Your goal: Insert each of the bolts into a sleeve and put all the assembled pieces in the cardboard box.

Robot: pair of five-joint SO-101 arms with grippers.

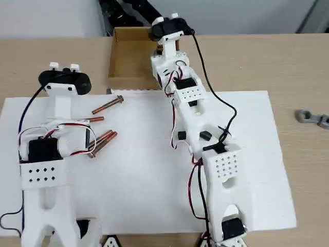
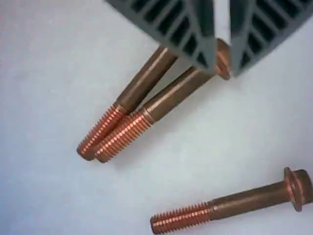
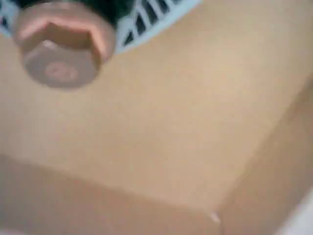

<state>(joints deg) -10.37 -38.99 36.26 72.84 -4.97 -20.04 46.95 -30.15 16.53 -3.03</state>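
Several copper-coloured bolts lie on the white sheet (image 1: 149, 185): one (image 1: 108, 104) nearest the box, one (image 1: 95, 120) below it, and a pair side by side (image 1: 103, 140). In the left wrist view my left gripper (image 2: 222, 66) hangs over the head of one bolt of the pair (image 2: 166, 98), open by only a narrow gap; a third bolt (image 2: 230, 208) lies apart. My right arm (image 1: 187, 103) stretches to the cardboard box (image 1: 126, 59). There my right gripper (image 3: 83, 12) is shut on a bolt, whose head (image 3: 61, 49) hangs above the box floor (image 3: 186, 122).
A grey wrench-like tool (image 1: 311, 117) lies on the bare table at the far right. The white sheet covers the middle of the table, with free room between the two arms.
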